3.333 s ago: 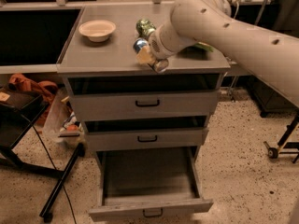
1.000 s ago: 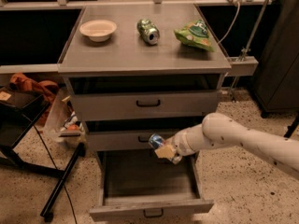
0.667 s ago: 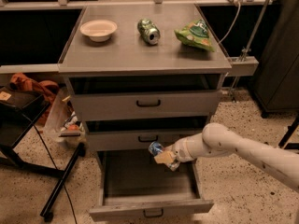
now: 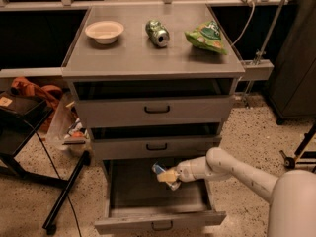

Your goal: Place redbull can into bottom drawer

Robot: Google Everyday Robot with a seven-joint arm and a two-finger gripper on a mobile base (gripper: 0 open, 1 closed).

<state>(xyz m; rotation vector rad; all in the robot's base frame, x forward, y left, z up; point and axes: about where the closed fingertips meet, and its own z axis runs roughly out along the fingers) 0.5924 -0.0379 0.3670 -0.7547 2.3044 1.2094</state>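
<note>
The bottom drawer [image 4: 159, 222] is pulled open at the foot of the grey cabinet. My gripper [image 4: 169, 177] reaches in from the right and hangs just above the drawer's floor, near its middle back. It is shut on the redbull can [image 4: 160, 170], a slim blue-and-silver can held tilted, its top end pointing up and left. My fingers cover the can's middle.
On the cabinet top [image 4: 123, 58] lie a white bowl [image 4: 104, 31], a green and silver can [image 4: 157, 32] on its side and a green chip bag [image 4: 206, 36]. The two upper drawers [image 4: 156, 109] are closed. A black stand [image 4: 64, 196] and clutter are at left.
My arm has carried the can from the cabinet top down past the middle drawer front and into the open bottom drawer, lower and slightly left of where it was.
</note>
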